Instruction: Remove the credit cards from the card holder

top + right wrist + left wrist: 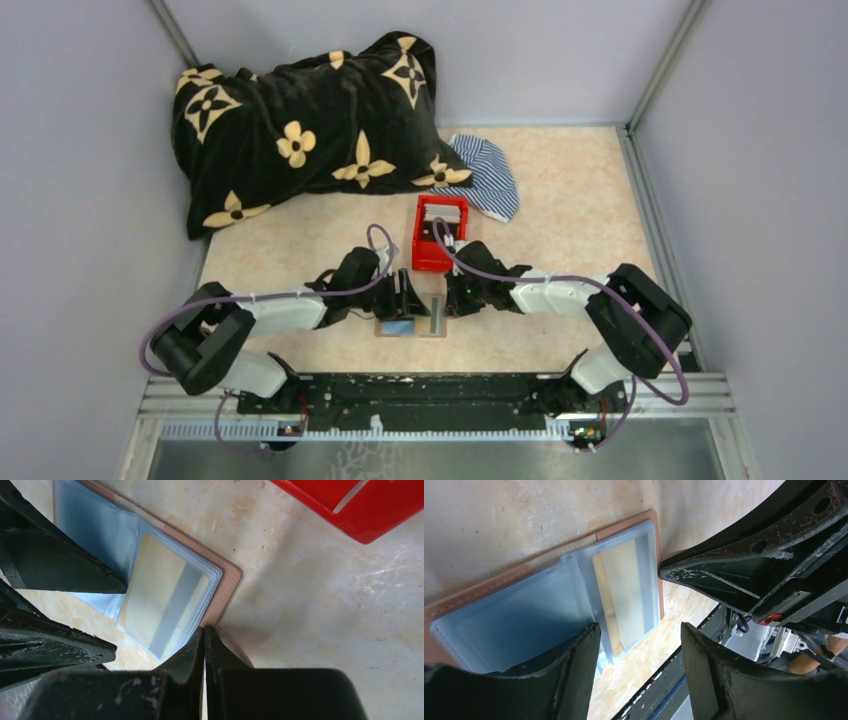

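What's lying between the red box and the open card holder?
Nothing: the right wrist view shows only bare tabletop between the red box and the card holder.

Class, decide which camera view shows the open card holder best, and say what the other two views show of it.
Left wrist: the card holder fills much of the frame, showing its blue and tan sleeves and its leather border. The right wrist shows only part of it, though sharply. The top external shows it tiny, low in the middle.
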